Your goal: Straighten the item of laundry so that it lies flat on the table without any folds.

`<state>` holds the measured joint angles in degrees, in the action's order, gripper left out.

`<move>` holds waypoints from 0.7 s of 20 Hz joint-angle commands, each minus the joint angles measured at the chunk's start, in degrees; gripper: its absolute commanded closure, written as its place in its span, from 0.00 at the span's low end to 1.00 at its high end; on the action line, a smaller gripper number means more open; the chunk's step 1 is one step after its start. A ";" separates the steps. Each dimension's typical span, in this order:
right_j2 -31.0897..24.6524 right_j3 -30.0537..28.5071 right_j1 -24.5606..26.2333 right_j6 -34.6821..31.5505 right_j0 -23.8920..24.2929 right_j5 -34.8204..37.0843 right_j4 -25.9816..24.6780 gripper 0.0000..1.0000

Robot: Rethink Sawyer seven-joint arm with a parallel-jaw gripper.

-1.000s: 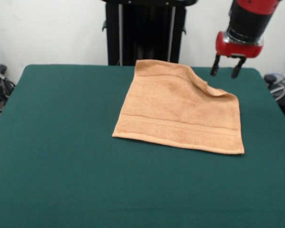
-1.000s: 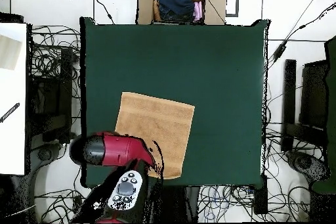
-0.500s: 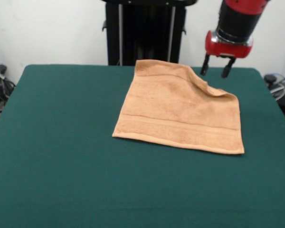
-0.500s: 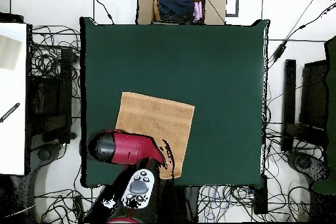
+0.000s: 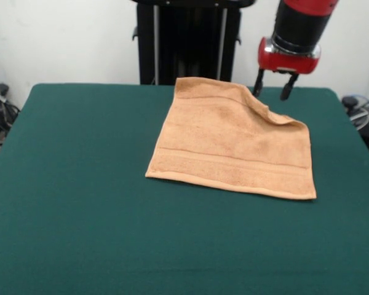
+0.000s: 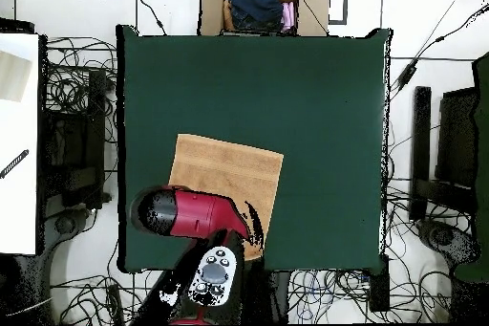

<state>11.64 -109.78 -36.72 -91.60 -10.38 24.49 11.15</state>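
Observation:
The item of laundry, a peach-orange towel (image 5: 232, 144), lies on the green table (image 5: 80, 184) right of centre toward the far edge. Most of it is spread flat, but its far right corner is folded over and forms a raised ridge. Border bands run along its near edge. My gripper (image 5: 271, 89) hangs open in the air just behind and above that folded corner, holding nothing. In the overhead view the towel (image 6: 225, 181) sits near the table's bottom-left part, and the red arm (image 6: 186, 215) covers its lower left corner; the gripper itself is hidden under the arm.
A cardboard box (image 6: 263, 5) with dark and pink clothes stands beyond the table's top edge in the overhead view. Cables lie on the floor on both sides. A white surface (image 6: 19, 141) stands at the left.
The gripper has moved left along the far side of the table, from beyond the towel's right corner to above the fold, and slightly up. The towel has not moved.

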 commanded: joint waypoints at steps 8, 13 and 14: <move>-2.54 3.17 0.54 -5.25 1.84 4.92 -3.09 0.00; -3.57 3.52 1.46 -4.53 3.34 3.97 -3.63 0.00; -3.63 3.50 1.48 -4.63 3.40 3.79 -3.75 0.00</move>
<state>11.58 -108.74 -36.61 -91.60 -8.78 24.50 9.22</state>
